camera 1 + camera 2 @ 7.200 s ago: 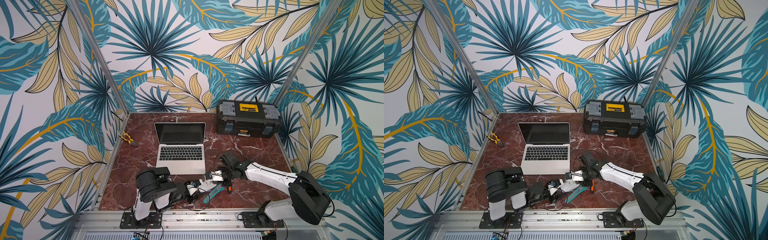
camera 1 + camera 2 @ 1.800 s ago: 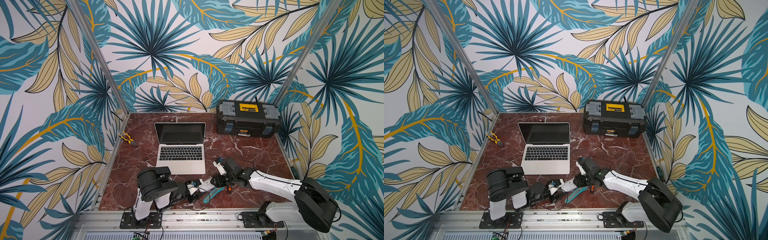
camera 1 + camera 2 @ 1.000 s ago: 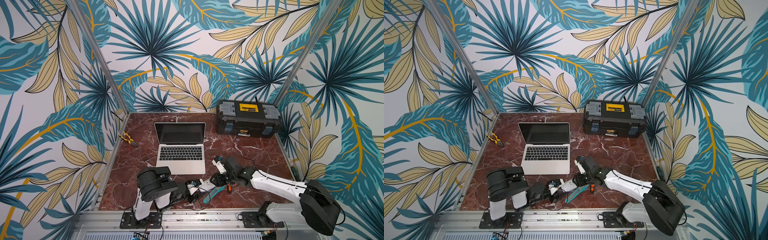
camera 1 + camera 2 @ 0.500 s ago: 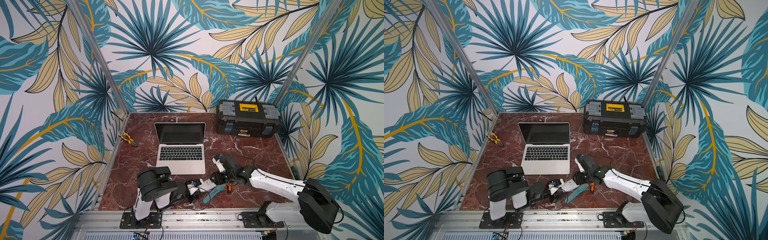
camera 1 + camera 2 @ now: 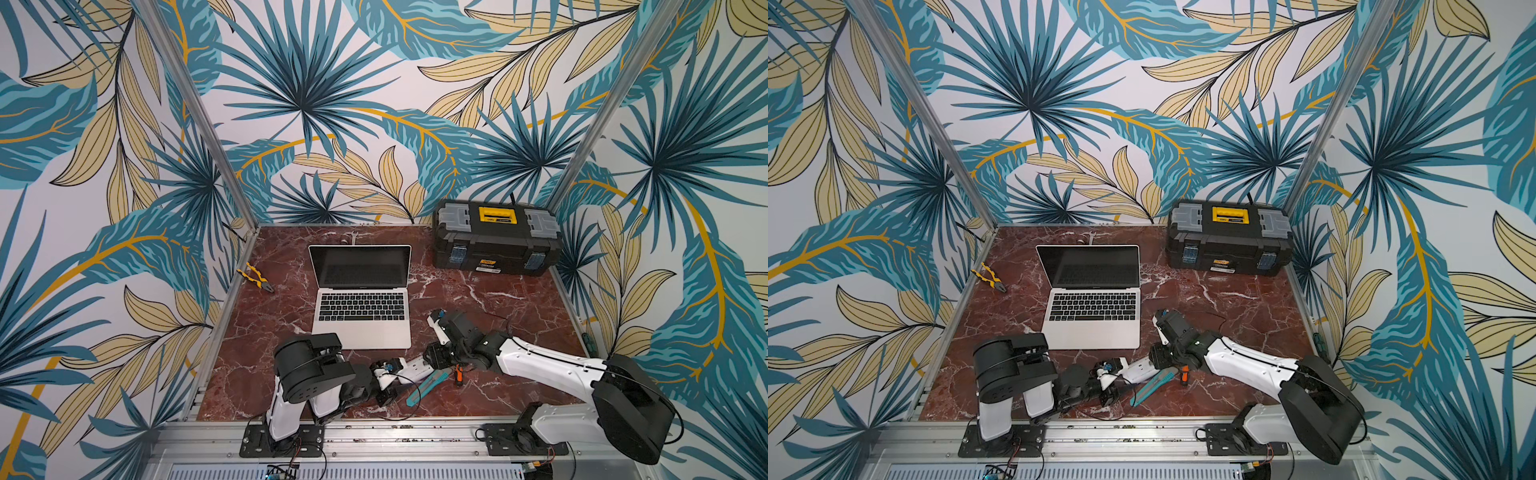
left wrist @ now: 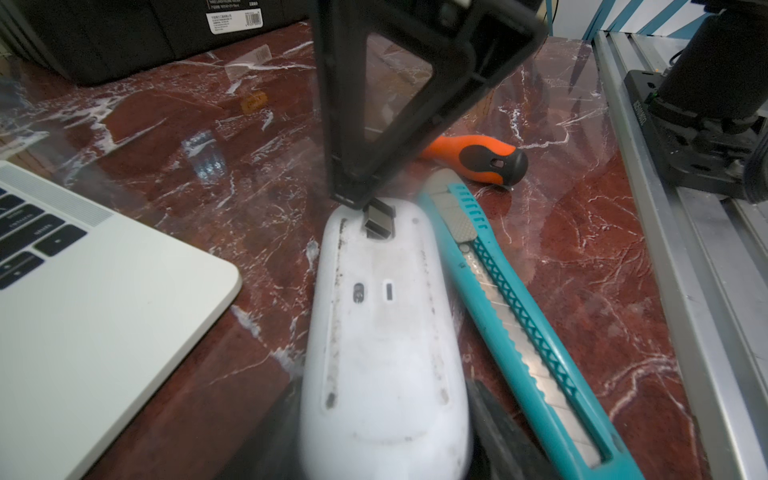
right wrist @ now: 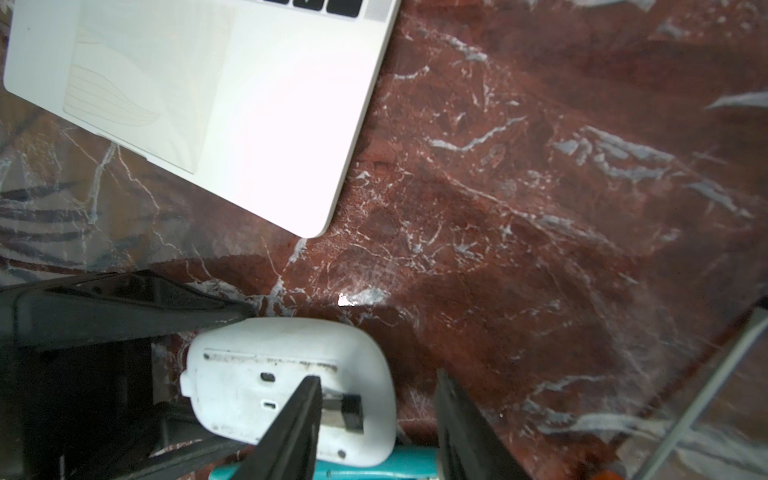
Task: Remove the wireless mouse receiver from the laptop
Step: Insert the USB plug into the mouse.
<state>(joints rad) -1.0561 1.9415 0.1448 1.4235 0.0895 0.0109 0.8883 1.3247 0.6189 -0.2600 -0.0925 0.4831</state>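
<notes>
The silver laptop [image 5: 360, 334] [image 5: 1092, 332] lies open mid-table; no receiver shows on its edges. My left gripper [image 6: 384, 436] [image 5: 401, 370] is shut on a white mouse [image 6: 382, 332] [image 7: 241, 399] [image 5: 1140, 370], held belly up near the laptop's front right corner. The receiver [image 6: 379, 220] [image 7: 347, 413], a small silver plug with a black cap, sits in a slot on the mouse's underside. My right gripper [image 7: 376, 378] [image 5: 438, 357] is open astride it: one finger [image 7: 291, 424] touches the plug, the other stands well apart.
A teal utility knife [image 6: 519, 311] [image 5: 426, 386] lies right beside the mouse, with an orange screwdriver [image 6: 478, 160] [image 5: 458, 374] just beyond it. A black-and-yellow toolbox [image 5: 494, 241] stands at the back right. Yellow pliers [image 5: 255, 280] lie at the left edge.
The right arm has barely shifted over the mouse in the last second. The left arm and the mouse hold still.
</notes>
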